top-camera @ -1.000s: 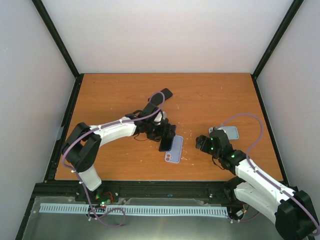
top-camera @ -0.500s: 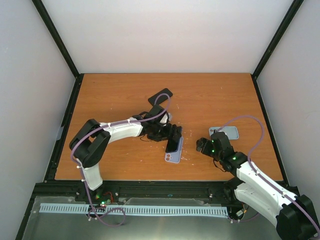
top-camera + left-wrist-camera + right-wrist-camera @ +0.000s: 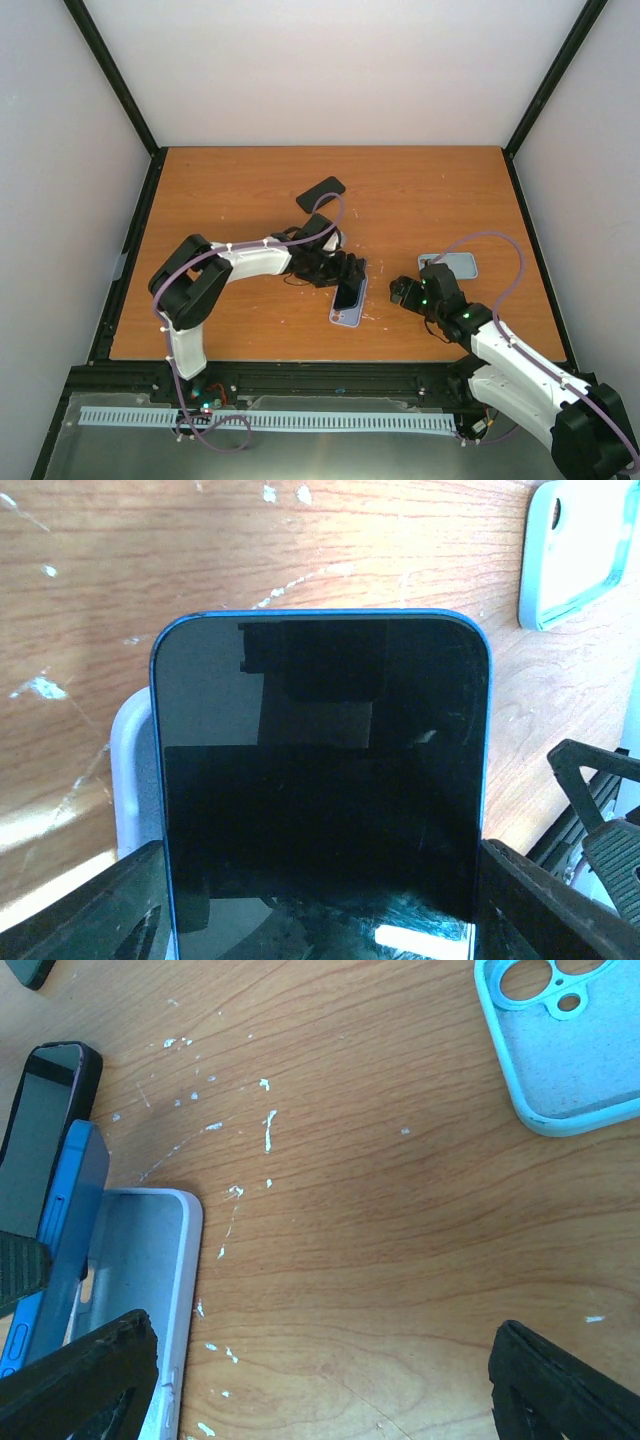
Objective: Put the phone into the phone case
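Surface (image 3: 220, 200): orange wood, scuffed white around the middle. Phone (image 3: 320, 780): blue rim, dark screen, held at mid-surface over the case (image 3: 140, 1260). The phone's long axis runs roughly along the case's long axis, near to far and leaning a little right at the far end in the top view. It is tilted up on one long edge, with the lower edge at the case's long wall on the left arm's side. Cannot tell whether that edge touches the wall. Screen faces the left wrist camera and the free short end points away from that wrist. The case is lavender and lies flat, open side up, its hollow mostly covered in the top view. Left gripper (image 3: 345, 280): spread about the phone's width and clamped across it, a finger (image 3: 80, 910) on each long edge. Right gripper (image 3: 402, 290): jaws wide, holding nothing, just right of the case and apart from it. Pale blue case (image 3: 560, 1040): open side up, further right. Black slab (image 3: 320, 193): flat on the surface beyond the left arm.
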Robot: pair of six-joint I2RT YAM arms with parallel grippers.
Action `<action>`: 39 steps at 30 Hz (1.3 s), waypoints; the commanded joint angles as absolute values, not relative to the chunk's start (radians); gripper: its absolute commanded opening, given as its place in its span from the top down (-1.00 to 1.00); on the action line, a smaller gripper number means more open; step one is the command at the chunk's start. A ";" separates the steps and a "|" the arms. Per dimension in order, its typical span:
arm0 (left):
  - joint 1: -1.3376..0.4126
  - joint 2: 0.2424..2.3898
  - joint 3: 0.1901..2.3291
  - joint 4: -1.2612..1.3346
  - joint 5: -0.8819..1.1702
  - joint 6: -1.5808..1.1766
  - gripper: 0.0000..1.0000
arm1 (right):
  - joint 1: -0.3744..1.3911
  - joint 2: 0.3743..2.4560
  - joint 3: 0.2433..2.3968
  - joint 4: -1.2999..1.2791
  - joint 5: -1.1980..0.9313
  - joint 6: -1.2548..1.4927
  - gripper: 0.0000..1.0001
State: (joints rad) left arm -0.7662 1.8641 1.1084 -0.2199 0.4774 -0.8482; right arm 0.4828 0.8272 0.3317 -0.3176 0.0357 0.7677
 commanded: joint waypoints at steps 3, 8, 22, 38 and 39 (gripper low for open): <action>-0.792 1.861 1.115 -0.169 0.511 -0.894 -0.12 | 0.479 0.835 0.316 -0.285 0.022 0.778 -0.78; -0.806 1.826 1.118 -0.186 0.473 -0.885 -0.13 | 0.478 0.825 0.310 -0.291 0.021 0.778 -0.78; -0.826 1.804 1.090 -0.217 0.436 -0.865 -0.12 | 0.479 0.810 0.304 -0.297 0.014 0.787 -0.78; -0.830 1.829 1.083 -0.251 0.424 -0.864 -0.47 | 0.478 0.848 0.292 -0.233 -0.083 0.784 -0.75; -0.830 1.831 1.082 -0.253 0.423 -0.865 -0.48 | 0.478 0.856 0.288 -0.223 -0.097 0.788 -0.75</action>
